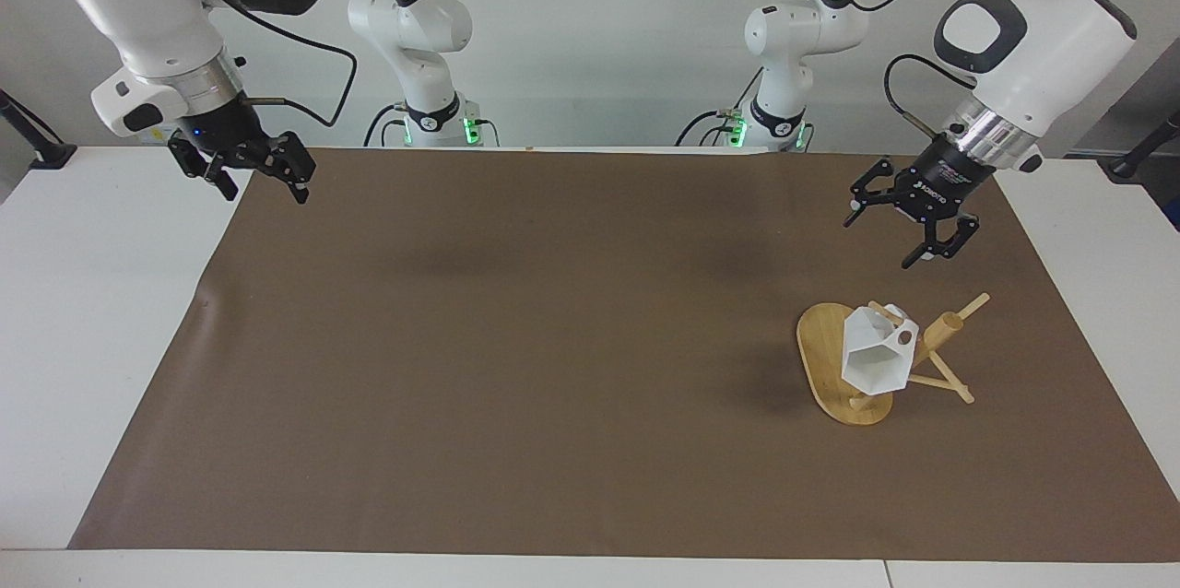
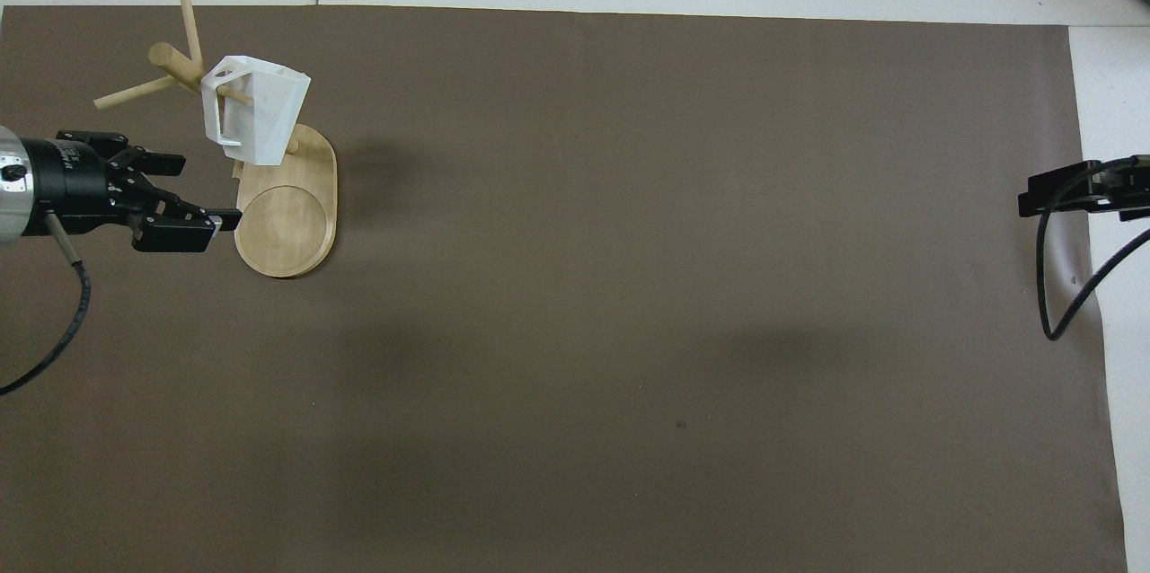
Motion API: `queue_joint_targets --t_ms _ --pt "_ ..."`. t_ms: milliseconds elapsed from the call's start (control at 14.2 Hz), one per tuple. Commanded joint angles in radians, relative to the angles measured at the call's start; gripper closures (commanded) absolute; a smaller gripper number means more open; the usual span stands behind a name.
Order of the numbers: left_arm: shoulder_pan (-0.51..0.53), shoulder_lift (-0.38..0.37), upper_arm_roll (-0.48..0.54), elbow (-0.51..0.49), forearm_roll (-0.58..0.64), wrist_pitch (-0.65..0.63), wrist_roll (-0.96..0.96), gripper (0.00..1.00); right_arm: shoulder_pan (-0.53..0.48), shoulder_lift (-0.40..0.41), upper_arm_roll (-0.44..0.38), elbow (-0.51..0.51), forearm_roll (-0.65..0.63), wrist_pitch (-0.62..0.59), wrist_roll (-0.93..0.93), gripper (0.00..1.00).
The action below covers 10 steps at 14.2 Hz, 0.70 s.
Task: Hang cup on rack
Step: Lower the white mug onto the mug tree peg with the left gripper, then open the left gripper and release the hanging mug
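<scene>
Facing view: cup (image 1: 876, 358) hangs on rack (image 1: 933, 344) | left gripper (image 1: 908, 229) wide, empty | right gripper (image 1: 253, 169) wide

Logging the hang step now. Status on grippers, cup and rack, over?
Left gripper open, raised over the mat near the rack. Right gripper open, waiting at its own end. Cup hanging on a peg, untouched. Nothing in the way.

The 2 arms (image 1: 1023, 7) are glossy white with silver wrist rings; black cables trail to black grippers (image 1: 908, 224), seemingly labelled.
</scene>
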Motion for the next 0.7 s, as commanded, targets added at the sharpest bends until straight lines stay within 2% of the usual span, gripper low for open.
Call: queue_joint_targets --t_ms 0,351,632 --pt "0.012 -0.030 -0.003 -0.021 0.038 -0.066 0.209 0.00 -0.016 -0.015 0.007 -0.011 0.006 -0.011 0.009 0.00" --pt "0.003 -0.038 -0.006 -0.013 0.145 -0.145 0.662 0.00 -0.014 -0.017 0.007 -0.012 0.005 -0.016 0.007 0.00" --pt "0.000 -0.033 -0.005 0.007 0.187 -0.185 0.937 0.00 -0.016 -0.015 0.007 -0.012 0.005 -0.008 0.010 0.00"
